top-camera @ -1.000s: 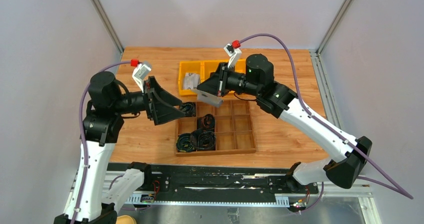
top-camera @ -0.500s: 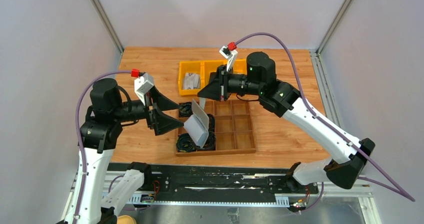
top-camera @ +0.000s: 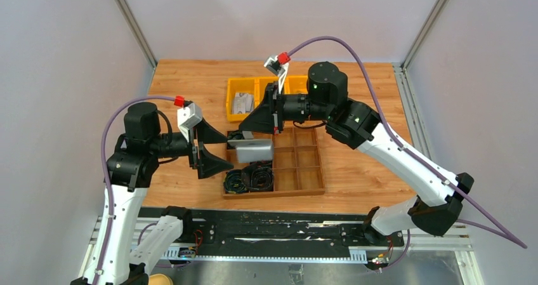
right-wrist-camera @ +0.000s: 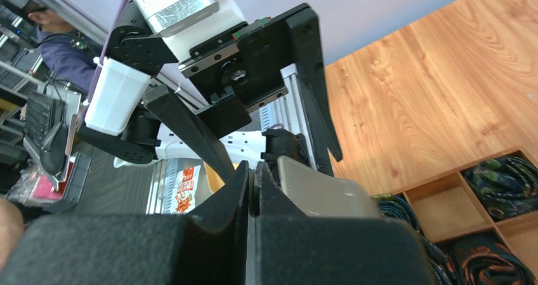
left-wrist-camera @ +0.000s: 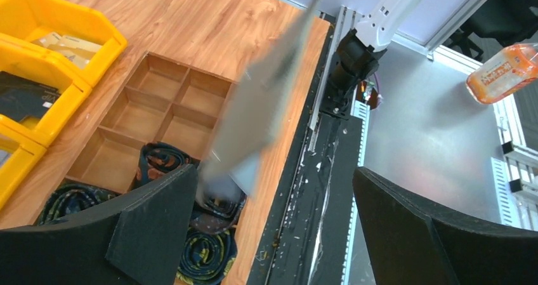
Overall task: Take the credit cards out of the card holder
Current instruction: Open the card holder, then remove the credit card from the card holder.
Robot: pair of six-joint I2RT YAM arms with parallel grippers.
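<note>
My right gripper (top-camera: 249, 127) is shut on the top edge of the grey card holder (top-camera: 252, 150), which hangs above the wooden divider tray. In the right wrist view the jaws (right-wrist-camera: 252, 178) are pressed together and a grey flap of the holder (right-wrist-camera: 323, 195) sticks out beside them. My left gripper (top-camera: 219, 149) is open and empty, just left of the holder and not touching it. In the left wrist view the holder (left-wrist-camera: 263, 104) is a blurred grey strip between and beyond my wide-open fingers (left-wrist-camera: 155, 225). No credit cards show outside the holder.
A wooden divider tray (top-camera: 304, 164) holds coiled dark rolls (top-camera: 249, 178) in its left cells. Yellow bins (top-camera: 238, 82) stand behind it, one with a pale printed item (top-camera: 242, 102). A black rail runs along the table's near edge (top-camera: 273, 225).
The right gripper has moved left with the holder, which swung open below it and now hangs flat-faced. The left gripper has moved down.
</note>
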